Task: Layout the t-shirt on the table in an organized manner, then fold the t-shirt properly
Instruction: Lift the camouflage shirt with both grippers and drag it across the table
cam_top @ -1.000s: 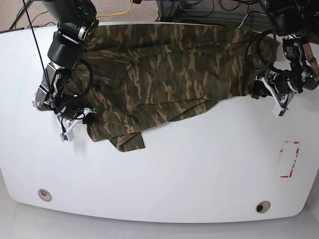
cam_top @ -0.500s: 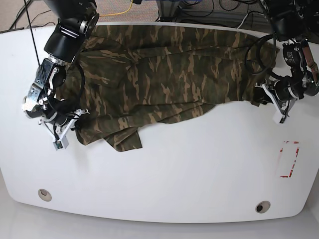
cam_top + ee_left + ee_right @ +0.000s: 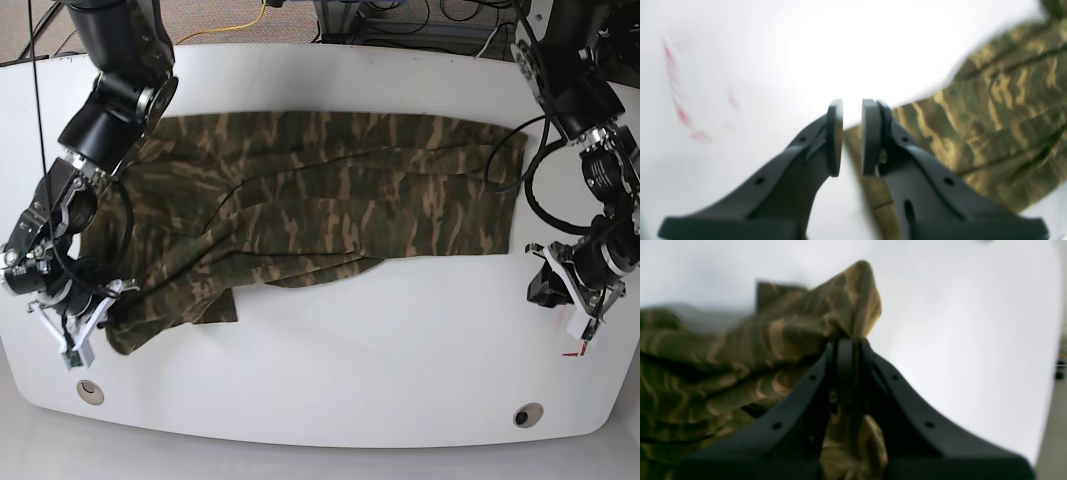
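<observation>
Left wrist view: the left gripper has its pads parted by a narrow gap, with nothing between them. The t-shirt lies past and to one side of the right-hand pad; its edge runs under the gripper. The table shows white and blurred, with faint red tape marks at the far side. The gap is bare, so this arm holds no cloth.

Right wrist view: the right gripper is pressed together on a raised fold of the t-shirt. A peak of cloth stands up just above the pads, and the rest trails away to one side in loose ridges. The pinch sits at a corner or hem — probably chosen so that a pull spreads the cloth flat rather than bunching it.

Base view: the t-shirt lies across the upper half of the table, mostly spread but with diagonal creases and a doubled flap near the lower corner by the right gripper. The left gripper hangs over bare table, just beside the red tape outline and apart from the shirt's edge. Judgement: the layout step is under way; the shirt is not yet flat, and folding has not begun.
</observation>
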